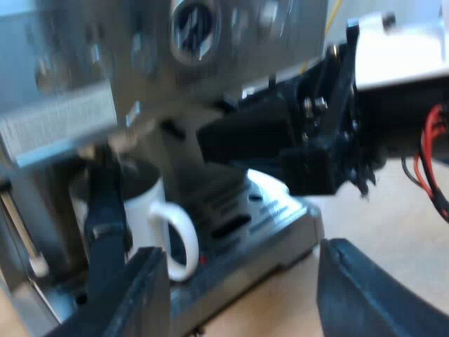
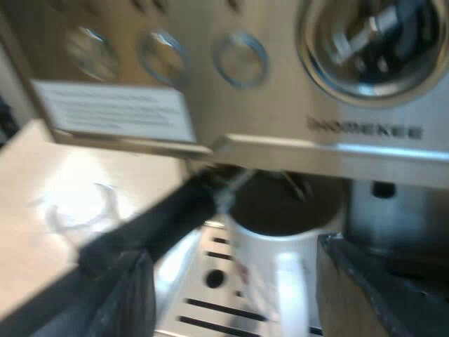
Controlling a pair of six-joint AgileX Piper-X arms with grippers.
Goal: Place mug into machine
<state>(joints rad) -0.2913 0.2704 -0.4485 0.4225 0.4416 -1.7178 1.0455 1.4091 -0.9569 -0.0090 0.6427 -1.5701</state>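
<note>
Right wrist view: mug (image 2: 256, 260) stands on the machine (image 2: 280, 140) tray (image 2: 203, 309), under the outlet to catch coffee. Right tool (image 2: 235, 270) is spread near it, left tool (image 1: 242, 284) likewise spread, both empty.

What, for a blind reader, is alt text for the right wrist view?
A white ceramic mug sits under a steel espresso machine's front, over its drip tray, between the right gripper's open black fingers. A dark holder handle slants alongside.
</note>
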